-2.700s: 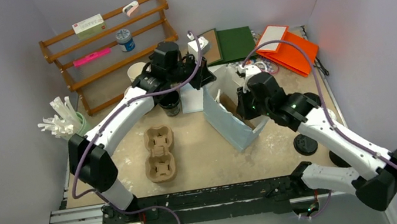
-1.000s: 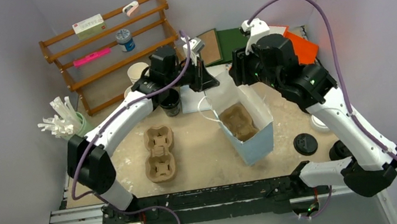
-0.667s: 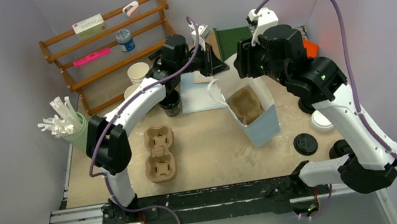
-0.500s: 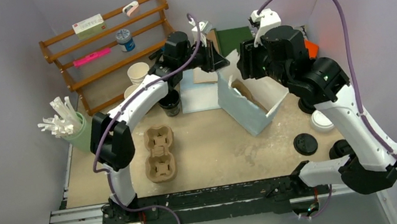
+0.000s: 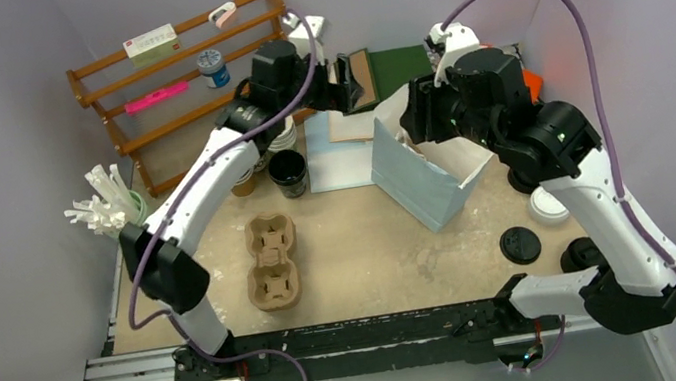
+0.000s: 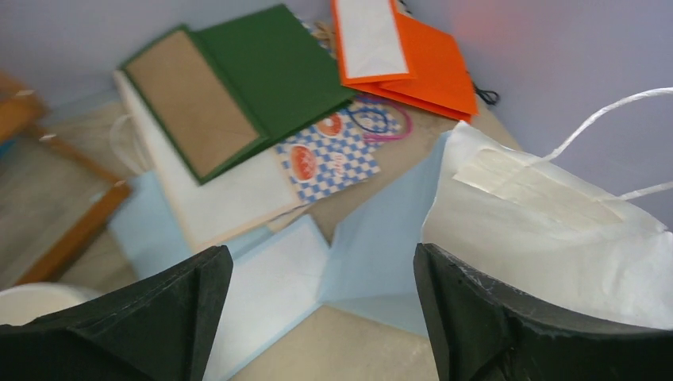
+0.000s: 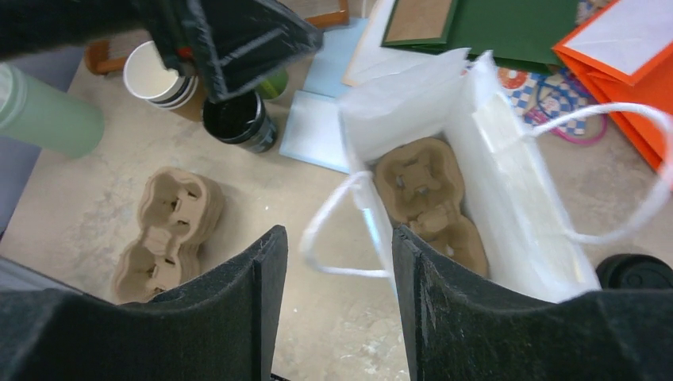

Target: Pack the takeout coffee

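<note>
While the left gripper hangs wide open and empty near the flat green bag, the right gripper sits over the tilted pale-blue bag, jaws approx. half apart, nothing clamped. Touching the rim? Can't tell. There's a cup carrier inside, and the takeout coffee stands on the table, left of bag, beside L arm.

No text, number or brand can be read. The white box carries a red-marked label, and the blue-checked sheet bears round red emblems. The lettering on both is too small or blurred.
</note>
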### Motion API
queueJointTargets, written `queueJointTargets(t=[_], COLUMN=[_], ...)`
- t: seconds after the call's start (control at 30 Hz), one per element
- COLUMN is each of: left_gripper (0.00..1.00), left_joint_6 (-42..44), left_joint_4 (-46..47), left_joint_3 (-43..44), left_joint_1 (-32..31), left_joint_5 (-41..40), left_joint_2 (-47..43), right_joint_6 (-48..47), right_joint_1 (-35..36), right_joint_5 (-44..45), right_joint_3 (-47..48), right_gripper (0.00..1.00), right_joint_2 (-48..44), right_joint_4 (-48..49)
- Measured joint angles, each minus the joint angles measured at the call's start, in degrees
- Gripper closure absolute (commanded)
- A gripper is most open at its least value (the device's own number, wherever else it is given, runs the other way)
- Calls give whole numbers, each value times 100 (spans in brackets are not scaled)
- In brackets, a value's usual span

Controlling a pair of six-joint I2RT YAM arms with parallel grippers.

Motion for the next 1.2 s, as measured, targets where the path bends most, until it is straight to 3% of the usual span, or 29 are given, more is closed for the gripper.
queueJointTargets(t=[0.13,0.27,0.43,0.53,0.67,0.83,1.2], left_gripper=[4,4,21,31,34,31,42], left_joint_6=[232,142,-262,-688,-1346,-2020,-2437], left_joint_4=[-433,-831,-1222,-1515,-1996,-2404,-2347], left_joint_3=[-179,-387,-752,-1102,-1475,-1720,-2234], left_joint_1=[188,619,1399,1738,2151,2507,2691], left_joint_5=[-1010,-1904,-2511,-2776,-2994,-3292,-3230], left_joint_2=[-815,-1443,-1626,-1628,-1620,-1606,-1432], right_joint_6=[-7,0,107,160,197,195,195], right_joint_1=[0,0,0,7,7,7,7], right_joint_5=[-323,-656,-1123,-1287,-1366,-1510,-1646], right_joint_3=[160,826,1991,2085,1956,1687,1298], right_gripper=[48,57,59,59,59,59,58], right_joint_2=[299,1038,2214,2511,2535,2341,2120], right_joint_4=[79,177,245,273,286,352,459])
